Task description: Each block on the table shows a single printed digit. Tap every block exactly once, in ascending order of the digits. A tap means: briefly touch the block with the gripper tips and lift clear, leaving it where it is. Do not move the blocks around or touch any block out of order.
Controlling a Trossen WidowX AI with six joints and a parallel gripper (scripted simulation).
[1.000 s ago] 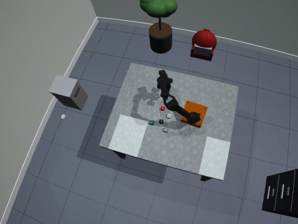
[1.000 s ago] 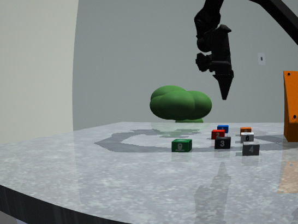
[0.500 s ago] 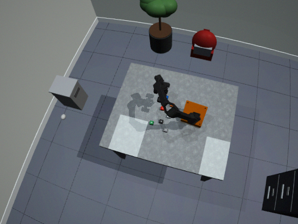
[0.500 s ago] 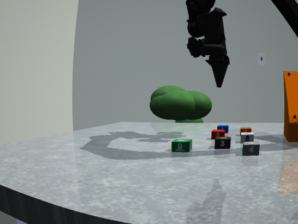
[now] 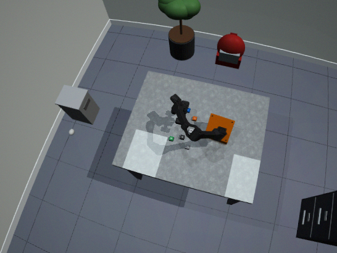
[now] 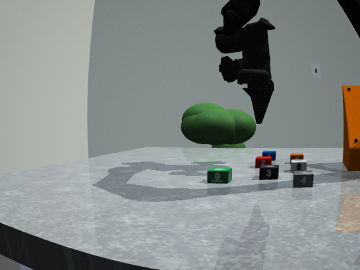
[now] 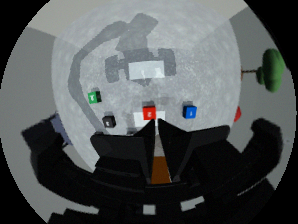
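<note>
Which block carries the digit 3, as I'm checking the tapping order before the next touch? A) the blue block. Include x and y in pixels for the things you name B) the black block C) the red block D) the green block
B: in the exterior view, a white 3 shows on the front of the black block (image 5: 182,137) (image 6: 268,172) (image 7: 109,122).
</note>
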